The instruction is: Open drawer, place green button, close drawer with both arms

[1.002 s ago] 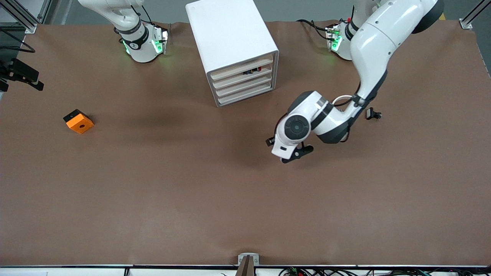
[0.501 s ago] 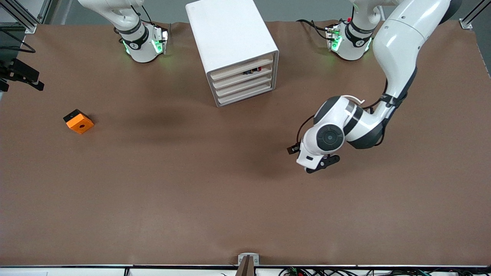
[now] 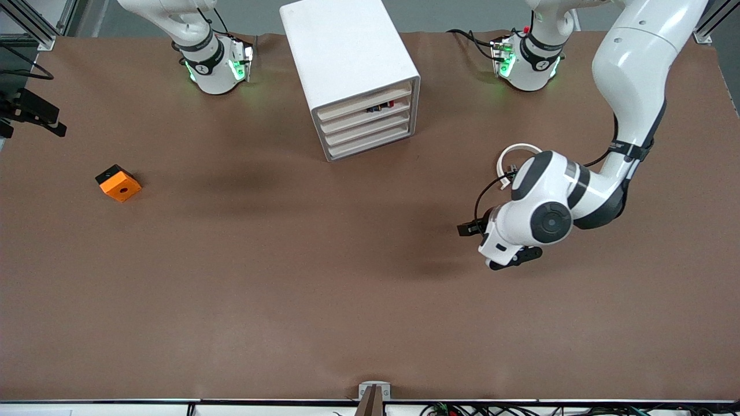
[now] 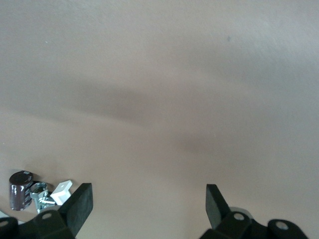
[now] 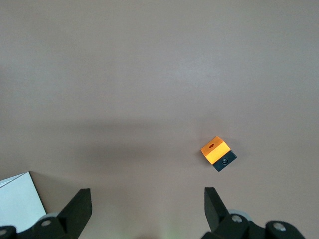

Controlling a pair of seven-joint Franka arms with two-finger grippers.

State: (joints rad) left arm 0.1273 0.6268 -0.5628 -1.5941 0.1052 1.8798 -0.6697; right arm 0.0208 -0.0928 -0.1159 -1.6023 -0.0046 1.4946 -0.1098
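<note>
The white cabinet [image 3: 347, 63] stands between the two arm bases, and all four beige drawer fronts [image 3: 365, 122] sit flush. Something small, dark and red [image 3: 379, 107] shows in the gap under the top front. The button is out of view. My left gripper [image 3: 498, 249] hangs open over bare mat toward the left arm's end of the table. In the left wrist view the left gripper [image 4: 148, 206] has nothing between its fingers. My right gripper [image 5: 148, 199], at the left edge of the front view, is open high over the mat.
An orange block with a round hole [image 3: 118, 183] lies toward the right arm's end, also seen as the orange block [image 5: 216, 152] in the right wrist view. A dark cylinder [image 4: 20, 195], a silver part [image 4: 40, 195] and a white part [image 4: 62, 191] lie by the left gripper.
The left arm has swung away from the cabinet toward its own end of the table and closer to the front camera, covering a small black part there. The right arm waits unmoved.
</note>
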